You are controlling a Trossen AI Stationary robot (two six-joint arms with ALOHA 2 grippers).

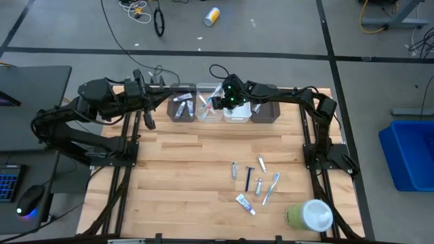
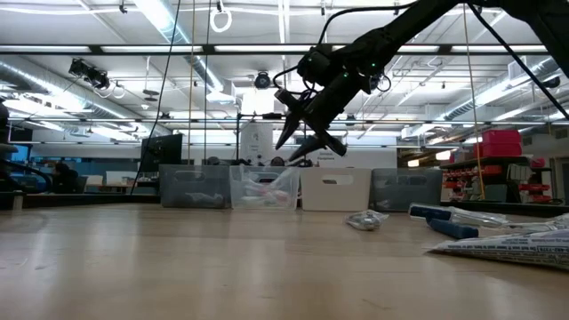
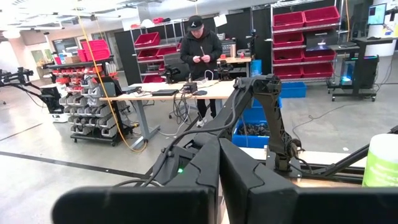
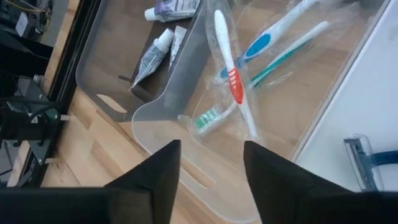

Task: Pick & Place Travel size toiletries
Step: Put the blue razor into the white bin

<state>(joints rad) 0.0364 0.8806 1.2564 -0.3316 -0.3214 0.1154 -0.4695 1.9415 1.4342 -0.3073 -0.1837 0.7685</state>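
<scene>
Right gripper: the right gripper (image 4: 208, 171) hangs over the clear bin (image 1: 209, 103) in the far row, fingers parted with nothing between them.
Left gripper: the left gripper (image 1: 145, 102) waits at the far left edge of the table, fingers pressed together and empty.
Sorted already: several toothbrushes (image 4: 231, 71) lie in the clear bin; small tubes (image 4: 152, 57) sit in the grey bin (image 1: 182, 105) just left of it.
Waiting: the rest of the toiletries (image 1: 254, 181) lie scattered near the right front of the table, beside the green-and-white container (image 1: 310, 215).
Handling: I'd judge these pieces light and stiff, their wrappers a bit slick. The slim ones are best pinched across the middle of the handle; the tubes would give slightly, so take them mid-body.
</scene>
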